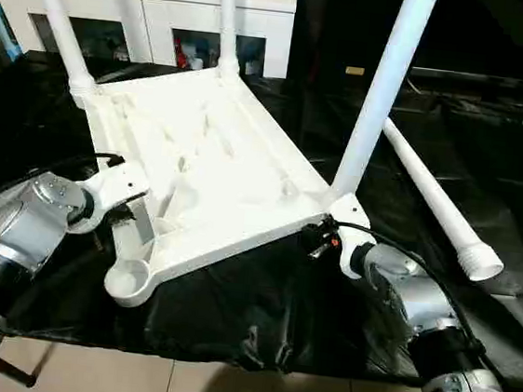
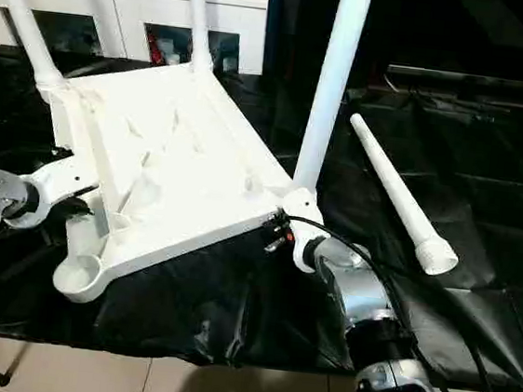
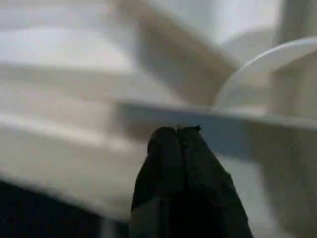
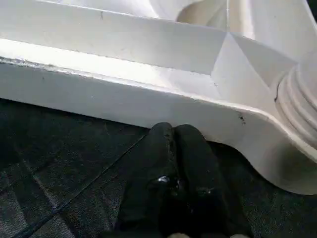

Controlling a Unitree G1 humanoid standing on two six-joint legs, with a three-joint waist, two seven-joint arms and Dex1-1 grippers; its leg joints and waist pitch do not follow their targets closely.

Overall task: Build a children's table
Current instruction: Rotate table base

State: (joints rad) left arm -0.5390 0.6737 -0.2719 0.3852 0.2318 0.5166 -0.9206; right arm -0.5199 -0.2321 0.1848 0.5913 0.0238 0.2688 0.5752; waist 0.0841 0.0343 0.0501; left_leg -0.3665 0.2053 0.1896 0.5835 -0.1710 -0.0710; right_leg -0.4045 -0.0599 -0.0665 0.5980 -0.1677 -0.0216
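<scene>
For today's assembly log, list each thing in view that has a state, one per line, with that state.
tabletop: upside down on the black sheet, ribs up
three fitted legs: upright in corner sockets
fourth leg: loose, lying beside the tabletop
empty socket: no leg in it
left end effector: shut, at the tabletop's edge
right end effector: shut, by the tabletop's rim

White tabletop (image 1: 199,166) lies upside down on black sheet (image 1: 259,313), ribbed underside up. Three white legs stand in corner sockets: far-left leg (image 1: 59,25), far leg (image 1: 227,19), near-right leg (image 1: 385,87). Near-left socket (image 1: 126,282) empty. Fourth leg (image 1: 434,200) lies loose on the sheet, right of the tabletop. Left arm (image 1: 30,218) at tabletop's left edge, right arm (image 1: 410,301) by near-right corner. White cabinet (image 1: 150,11) behind
</scene>
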